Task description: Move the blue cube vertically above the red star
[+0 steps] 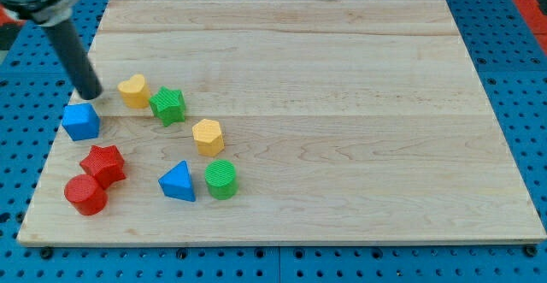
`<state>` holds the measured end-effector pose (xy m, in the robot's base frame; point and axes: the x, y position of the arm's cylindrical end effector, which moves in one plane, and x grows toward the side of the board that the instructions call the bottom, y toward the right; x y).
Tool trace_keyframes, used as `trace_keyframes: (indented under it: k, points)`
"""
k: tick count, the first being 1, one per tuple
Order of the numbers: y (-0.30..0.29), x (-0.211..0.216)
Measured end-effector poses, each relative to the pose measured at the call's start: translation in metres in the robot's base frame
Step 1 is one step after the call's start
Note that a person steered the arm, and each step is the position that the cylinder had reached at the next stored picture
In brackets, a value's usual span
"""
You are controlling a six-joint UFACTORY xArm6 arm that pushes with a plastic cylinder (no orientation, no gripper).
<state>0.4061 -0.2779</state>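
The blue cube (81, 121) sits near the board's left edge. The red star (103, 164) lies just below it and slightly to the right, a small gap between them. My tip (89, 96) is right above the blue cube's top edge, close to it or just touching; I cannot tell which. The dark rod rises to the view's top left corner.
A red cylinder (85, 195) touches the red star's lower left. A yellow heart (133, 91) and green star (167, 106) lie to the right of my tip. A yellow hexagon (208, 137), blue triangle (178, 182) and green cylinder (221, 179) lie further right. The wooden board (342, 103) rests on a blue pegboard.
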Motion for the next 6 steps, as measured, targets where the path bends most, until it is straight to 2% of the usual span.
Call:
trace_keyframes:
  k: [1,2,4,5,6]
  points:
    - [-0.022,0.044]
    - [0.003,0.063]
    - [0.040,0.085]
    - [0.022,0.089]
    - [0.018,0.161]
